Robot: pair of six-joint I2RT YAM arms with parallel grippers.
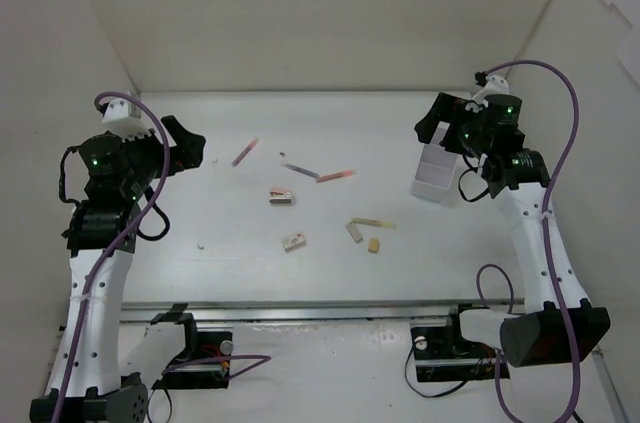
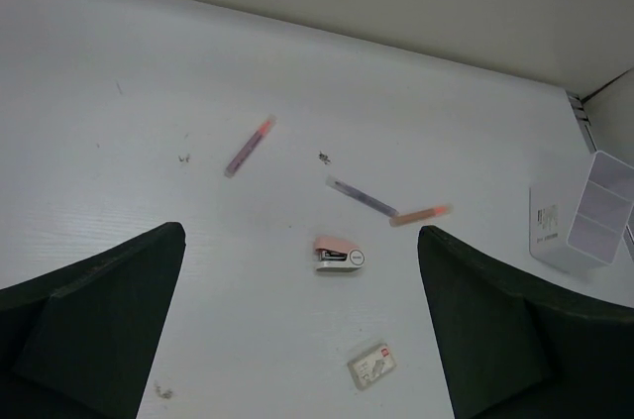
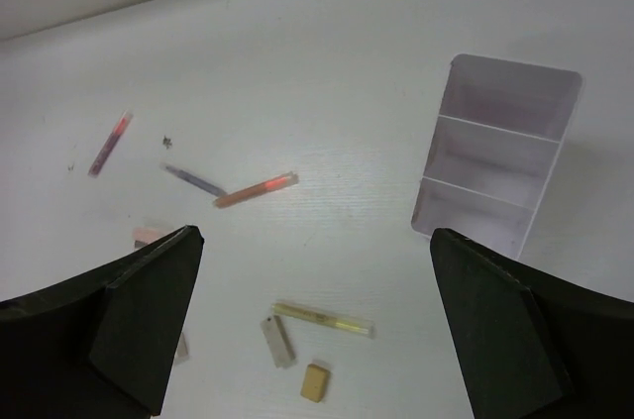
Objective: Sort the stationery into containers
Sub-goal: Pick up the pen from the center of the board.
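Observation:
The stationery lies loose mid-table: a pink pen (image 1: 245, 151), a dark pen (image 1: 298, 169), an orange pen (image 1: 336, 176), a yellow-green pen (image 1: 372, 222), a beige eraser (image 1: 374, 244), a grey block (image 1: 354, 232) and a white red-label eraser (image 1: 294, 241). The white divided bin (image 1: 437, 171) stands at the right, its compartments empty in the right wrist view (image 3: 495, 166). My left gripper (image 1: 193, 148) is open and empty, high at the left (image 2: 300, 236). My right gripper (image 1: 428, 123) is open and empty above the bin's far side (image 3: 317, 237).
A small pink stapler (image 1: 282, 195) lies among the items, also in the left wrist view (image 2: 340, 254). White walls close the table at the back and both sides. A metal rail (image 1: 330, 311) runs along the near edge.

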